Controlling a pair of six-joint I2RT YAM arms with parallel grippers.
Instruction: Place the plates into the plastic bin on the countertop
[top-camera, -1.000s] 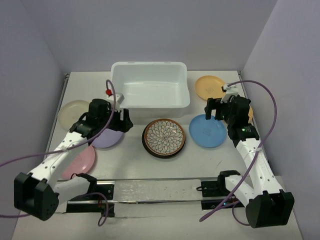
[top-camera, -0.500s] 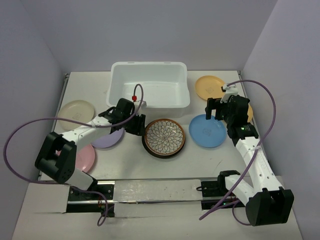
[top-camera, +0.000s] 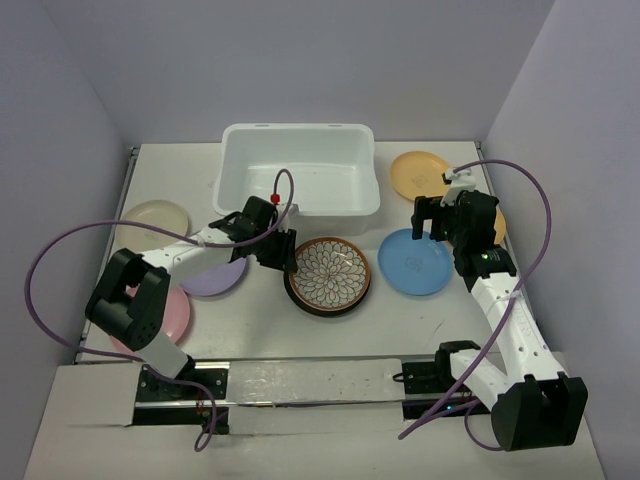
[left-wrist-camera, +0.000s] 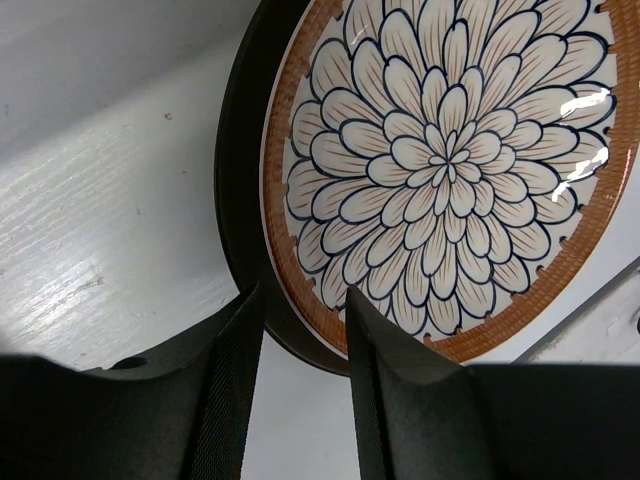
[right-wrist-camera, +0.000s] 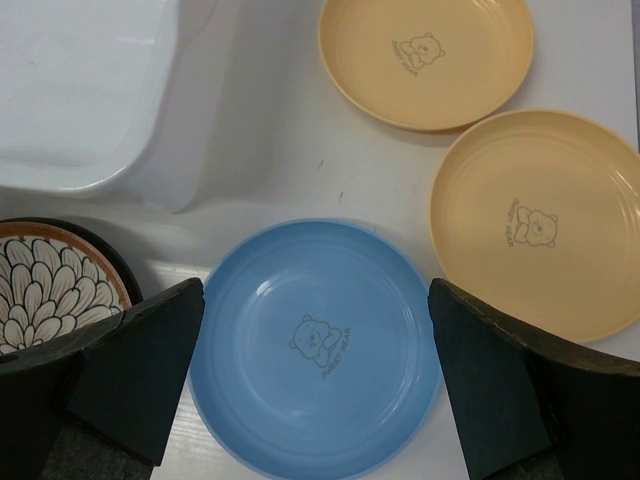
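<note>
The brown plate with white petal pattern (top-camera: 330, 273) lies in front of the empty white plastic bin (top-camera: 298, 128). My left gripper (top-camera: 285, 258) is low at its left rim. In the left wrist view the open fingers (left-wrist-camera: 235, 400) straddle the plate's dark rim (left-wrist-camera: 240, 200). My right gripper (top-camera: 432, 215) hangs wide open above the blue plate (right-wrist-camera: 315, 345). Two yellow-orange plates (right-wrist-camera: 425, 55) (right-wrist-camera: 540, 215) lie beyond it. The lavender (top-camera: 212, 278), pink (top-camera: 172, 315) and cream (top-camera: 150, 225) plates lie at the left. No metal plate shows.
The bin's corner (right-wrist-camera: 100, 110) shows at the upper left of the right wrist view. Pale lilac walls bound the white countertop (top-camera: 250, 330) on three sides. A metal rail (top-camera: 300, 380) runs along the near edge between the arm bases.
My left arm has swung right, from over the lavender plate to the brown plate's left rim, and dropped low. The right arm has hardly moved.
</note>
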